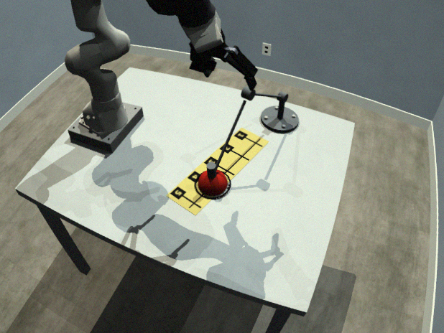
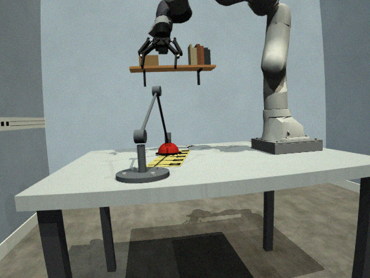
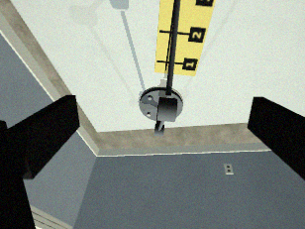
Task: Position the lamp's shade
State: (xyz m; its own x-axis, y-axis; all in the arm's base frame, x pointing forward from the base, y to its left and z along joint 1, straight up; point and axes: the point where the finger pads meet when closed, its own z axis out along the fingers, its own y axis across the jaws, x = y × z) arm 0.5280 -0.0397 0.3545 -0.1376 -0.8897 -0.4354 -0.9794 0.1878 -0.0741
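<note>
The lamp's round grey foot (image 1: 279, 120) stands at the table's far side. Its two arms meet at a raised elbow joint (image 1: 248, 93). The red shade (image 1: 213, 183) hangs low over the yellow numbered strip (image 1: 219, 169), beside mark 4, with its rim at or very near the bench. My gripper (image 2: 159, 64) is open and empty, a little above the elbow joint (image 2: 156, 90). In the wrist view the joint (image 3: 167, 108) lies between my spread fingers, over the foot, with marks 1 and 2 beyond.
The robot's base (image 1: 105, 123) stands at about the middle of the table's left edge. A wall shelf with books (image 2: 172, 68) is behind the gripper in the exterior view. The lamp's foot (image 2: 142, 174) is near the table edge.
</note>
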